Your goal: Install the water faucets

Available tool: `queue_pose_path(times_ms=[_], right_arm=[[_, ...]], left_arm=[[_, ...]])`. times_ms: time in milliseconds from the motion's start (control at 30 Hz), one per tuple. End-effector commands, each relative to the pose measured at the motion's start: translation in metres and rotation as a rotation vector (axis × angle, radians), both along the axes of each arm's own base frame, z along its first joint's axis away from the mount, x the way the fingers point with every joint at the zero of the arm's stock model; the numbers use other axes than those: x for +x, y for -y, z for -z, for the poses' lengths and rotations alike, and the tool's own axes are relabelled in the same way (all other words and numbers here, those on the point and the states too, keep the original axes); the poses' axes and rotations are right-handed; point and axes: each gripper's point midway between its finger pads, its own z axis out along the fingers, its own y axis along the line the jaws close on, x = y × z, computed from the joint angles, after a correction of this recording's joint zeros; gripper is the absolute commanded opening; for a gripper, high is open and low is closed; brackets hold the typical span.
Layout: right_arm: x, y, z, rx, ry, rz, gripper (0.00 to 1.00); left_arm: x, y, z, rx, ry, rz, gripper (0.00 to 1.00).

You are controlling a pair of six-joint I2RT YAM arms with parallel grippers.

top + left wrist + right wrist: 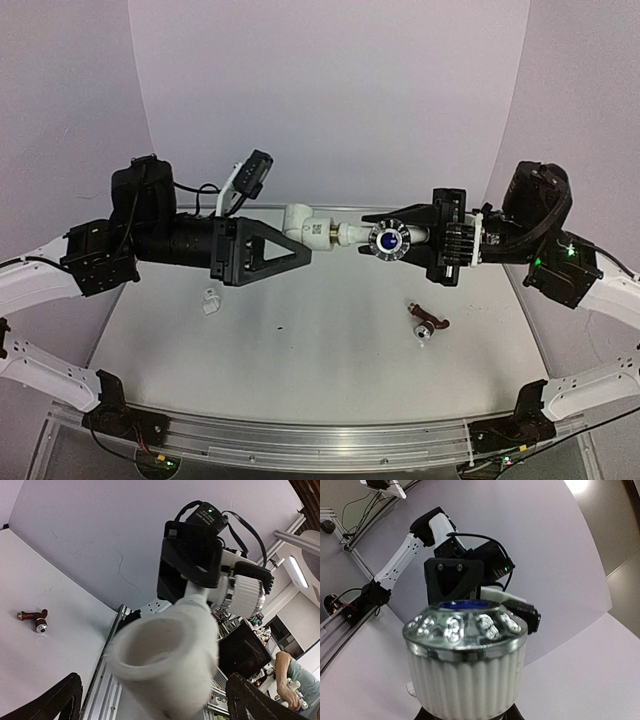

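Note:
My right gripper (405, 241) is shut on a white water faucet (352, 235) and holds it level above the table. Its silvery knob with a blue centre (388, 240) faces the top camera and fills the right wrist view (465, 630). The faucet's brass threaded end (329, 232) meets a white elbow fitting (300, 219). My left gripper (303, 243) stands open around that fitting. In the left wrist view the fitting's open mouth (160, 655) sits between the two dark fingers (55, 700), with a gap on each side.
A small brown tap-shaped piece (428, 322) with a silvery knob lies on the table right of centre, also in the left wrist view (34, 619). A small white fitting (209, 300) lies on the table to the left. An aluminium rail (300, 440) runs along the near edge.

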Motion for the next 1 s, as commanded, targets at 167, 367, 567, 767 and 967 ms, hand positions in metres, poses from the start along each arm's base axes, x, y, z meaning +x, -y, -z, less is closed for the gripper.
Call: queue_pose_path(times_ms=[167, 367, 567, 767, 967], right_arm=[[-0.018, 0.017, -0.034, 0.133, 0.098, -0.045, 0.0], [-0.019, 0.018, -0.034, 0.132, -0.013, -0.065, 0.0], [-0.022, 0.02, -0.033, 0.138, -0.084, -0.086, 0.0], [-0.022, 0.02, -0.03, 0.132, -0.148, -0.094, 0.0], [-0.018, 0.018, -0.03, 0.133, -0.183, -0.081, 0.0]], left_arm=[[-0.012, -0.017, -0.038, -0.143, 0.067, 0.123, 0.98], [-0.017, 0.0, -0.036, -0.124, 0.081, 0.224, 0.93], [-0.014, 0.008, -0.04, -0.121, 0.089, 0.24, 0.86], [-0.015, 0.012, -0.039, -0.122, 0.097, 0.258, 0.79], [-0.018, 0.013, -0.038, -0.124, 0.105, 0.287, 0.65]])
